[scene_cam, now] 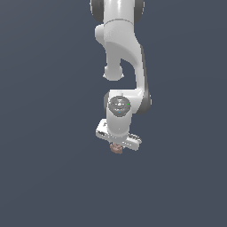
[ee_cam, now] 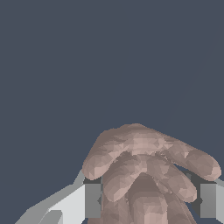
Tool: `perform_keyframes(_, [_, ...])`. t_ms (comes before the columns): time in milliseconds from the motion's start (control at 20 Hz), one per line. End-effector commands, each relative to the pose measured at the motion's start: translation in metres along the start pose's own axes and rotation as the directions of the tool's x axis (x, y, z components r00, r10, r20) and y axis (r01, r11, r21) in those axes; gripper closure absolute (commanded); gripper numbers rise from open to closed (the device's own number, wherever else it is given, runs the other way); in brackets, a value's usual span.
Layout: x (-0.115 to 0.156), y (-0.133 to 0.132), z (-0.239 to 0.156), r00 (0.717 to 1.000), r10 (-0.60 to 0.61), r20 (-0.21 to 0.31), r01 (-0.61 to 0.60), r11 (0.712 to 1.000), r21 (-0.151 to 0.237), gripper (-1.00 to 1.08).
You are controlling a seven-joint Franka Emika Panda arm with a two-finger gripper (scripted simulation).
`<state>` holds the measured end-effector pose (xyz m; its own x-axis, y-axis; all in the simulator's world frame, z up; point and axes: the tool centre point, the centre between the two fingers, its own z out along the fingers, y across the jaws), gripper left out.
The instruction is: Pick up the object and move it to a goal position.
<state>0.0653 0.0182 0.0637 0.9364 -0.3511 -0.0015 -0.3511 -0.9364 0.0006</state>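
Claw clamped on the object, much of both hidden.

In the exterior view the arm's upper end runs off the top edge, and the wrist and claw body cover the fingers, so only a small brownish-pink lump shows, poking out just under the claw. In the wrist view the object fills the lower middle as knobbly, finger-like lobes and is cut off by the picture's edge; a grey pad on one side and another on the far side show, each pressed against it, with lighter grey parts of the fingers at the bottom left and right edges. The surroundings are plain dark blue-grey with no edge to make out. The arm hangs straight down, bent at a rounded elbow, the claw pointing down and slightly tilted.
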Motion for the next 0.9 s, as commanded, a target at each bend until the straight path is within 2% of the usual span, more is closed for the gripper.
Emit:
perform_keyframes(0, [0.001, 0.003, -0.012, 1.000, 0.000, -0.002, 0.000, 1.000, 0.001, 1.08])
perform_keyframes(250, [0.001, 0.012, -0.051, 1.000, 0.000, -0.002, 0.000, 1.000, 0.001, 1.08])
perform_keyframes(850, [0.004, 0.041, -0.176, 1.000, 0.001, -0.001, -0.001, 1.000, 0.001, 1.08])
